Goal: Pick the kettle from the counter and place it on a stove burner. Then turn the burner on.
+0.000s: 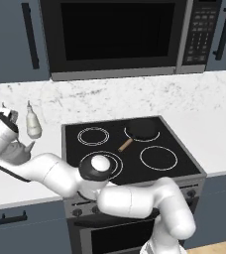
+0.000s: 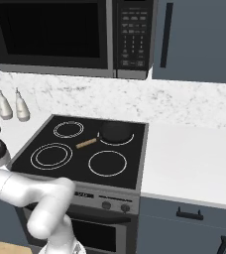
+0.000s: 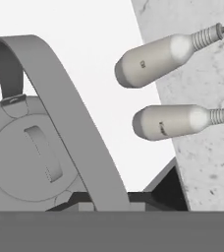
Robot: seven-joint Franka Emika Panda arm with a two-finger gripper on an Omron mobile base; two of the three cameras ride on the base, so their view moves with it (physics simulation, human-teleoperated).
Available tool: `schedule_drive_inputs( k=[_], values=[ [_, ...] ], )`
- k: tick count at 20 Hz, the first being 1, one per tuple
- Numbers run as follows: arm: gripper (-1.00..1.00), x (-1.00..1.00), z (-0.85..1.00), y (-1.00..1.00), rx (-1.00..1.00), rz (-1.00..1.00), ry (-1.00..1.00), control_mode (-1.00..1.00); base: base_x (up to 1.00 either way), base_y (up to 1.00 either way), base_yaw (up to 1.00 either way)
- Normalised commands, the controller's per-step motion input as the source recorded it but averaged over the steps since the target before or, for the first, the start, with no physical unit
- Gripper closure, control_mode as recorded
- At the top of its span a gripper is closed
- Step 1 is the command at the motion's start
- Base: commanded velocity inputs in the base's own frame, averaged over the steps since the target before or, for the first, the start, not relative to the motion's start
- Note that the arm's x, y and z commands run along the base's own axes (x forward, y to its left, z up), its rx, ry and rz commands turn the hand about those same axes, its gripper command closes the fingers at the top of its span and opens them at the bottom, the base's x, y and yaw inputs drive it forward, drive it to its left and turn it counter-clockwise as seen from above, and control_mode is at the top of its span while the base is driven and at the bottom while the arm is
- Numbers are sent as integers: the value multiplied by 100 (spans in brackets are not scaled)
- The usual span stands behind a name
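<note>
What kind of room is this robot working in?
A home kitchen, rendered rather than real: a black glass stove with ring burners, a microwave mounted above it, and a white marble counter over blue-grey cabinets.

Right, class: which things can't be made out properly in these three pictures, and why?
- Kettle: hand view, lower body cut by the bottom edge; spout hidden.
- Gripper: left base view, fingertips hidden behind the hand.
- Stove knobs: right base view, markings too small.
- Bottles: labels unreadable.

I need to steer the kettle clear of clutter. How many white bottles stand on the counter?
2: both white bottles stand side by side at the backsplash, left of the stove.
</note>
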Motion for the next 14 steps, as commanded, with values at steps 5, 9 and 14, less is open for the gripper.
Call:
schedule_drive_inputs(
  k=[5,9,14],
  values=[
    [100,-82,22,-100,13,0,-37,-100,0,0,0],
    [100,-44,0,-100,13,-4,-22,-100,0,0,0],
    [100,-13,-1,-100,13,-5,-7,-100,0,0,0]
  ],
)
